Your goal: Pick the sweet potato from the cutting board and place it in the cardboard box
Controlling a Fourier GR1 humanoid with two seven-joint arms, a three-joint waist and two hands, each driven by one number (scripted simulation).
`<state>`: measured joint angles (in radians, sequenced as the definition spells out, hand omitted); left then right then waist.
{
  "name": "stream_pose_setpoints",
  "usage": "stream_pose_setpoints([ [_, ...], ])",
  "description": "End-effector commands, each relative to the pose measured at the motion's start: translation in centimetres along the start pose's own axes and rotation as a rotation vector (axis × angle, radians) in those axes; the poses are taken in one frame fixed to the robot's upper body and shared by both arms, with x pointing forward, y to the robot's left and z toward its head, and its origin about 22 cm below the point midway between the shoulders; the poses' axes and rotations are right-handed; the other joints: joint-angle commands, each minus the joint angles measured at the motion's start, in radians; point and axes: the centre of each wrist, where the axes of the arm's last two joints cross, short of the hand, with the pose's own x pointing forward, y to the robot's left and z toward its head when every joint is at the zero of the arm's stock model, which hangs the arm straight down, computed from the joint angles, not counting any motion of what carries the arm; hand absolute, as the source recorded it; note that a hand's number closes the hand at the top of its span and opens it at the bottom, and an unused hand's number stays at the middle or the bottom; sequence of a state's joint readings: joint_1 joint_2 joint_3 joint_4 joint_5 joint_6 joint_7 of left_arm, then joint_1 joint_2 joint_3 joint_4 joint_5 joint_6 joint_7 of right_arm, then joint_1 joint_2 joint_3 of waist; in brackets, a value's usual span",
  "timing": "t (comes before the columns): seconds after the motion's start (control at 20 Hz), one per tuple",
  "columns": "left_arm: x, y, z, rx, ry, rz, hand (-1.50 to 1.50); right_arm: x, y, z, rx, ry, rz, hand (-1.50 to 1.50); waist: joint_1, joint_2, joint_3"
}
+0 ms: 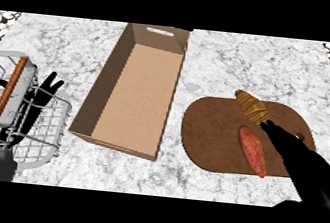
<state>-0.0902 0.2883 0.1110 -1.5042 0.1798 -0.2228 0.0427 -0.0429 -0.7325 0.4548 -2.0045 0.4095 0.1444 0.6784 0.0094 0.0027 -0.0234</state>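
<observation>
Right now the sweet potato (253,152) lies front to back on the brown cutting board (210,138), toward its right half, with a croissant-like pastry (252,107) at the board's far edge. The right hand (297,154) reaches over the board from the lower right; its fingers (272,128) are stretched out straight along the sweet potato's right side, tips close to the pastry, and not curled round anything. Whether they touch the sweet potato cannot be told. The open cardboard box (107,85) sits just left of the board on the marbled surface (232,55). Further left stands a white wire basket (43,137), and the left hand (44,89) shows behind it, fingers straight and pointing up.
</observation>
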Motion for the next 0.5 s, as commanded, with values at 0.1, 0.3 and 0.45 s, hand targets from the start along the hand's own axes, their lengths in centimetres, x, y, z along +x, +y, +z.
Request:
stream_pose_setpoints([
  [0.1, 2.6, -6.5, -2.4, -0.170, -0.092, -0.143, 0.00, 0.8, 2.4, -1.7, 0.045, 0.056, 0.012, -1.50, -0.015, 0.001, 0.025],
  [0.3, 2.1, -6.9, -2.0, -0.174, -0.067, -0.131, 0.00, 0.6, 1.7, -2.3, 0.010, 0.021, 0.005, -1.50, -0.019, -0.002, 0.024],
  [0.45, 3.1, -6.8, -2.8, -0.159, -0.072, -0.142, 0.00, 0.4, 2.3, -2.7, -0.012, -0.004, 0.019, -1.50, -0.025, 0.000, 0.025],
])
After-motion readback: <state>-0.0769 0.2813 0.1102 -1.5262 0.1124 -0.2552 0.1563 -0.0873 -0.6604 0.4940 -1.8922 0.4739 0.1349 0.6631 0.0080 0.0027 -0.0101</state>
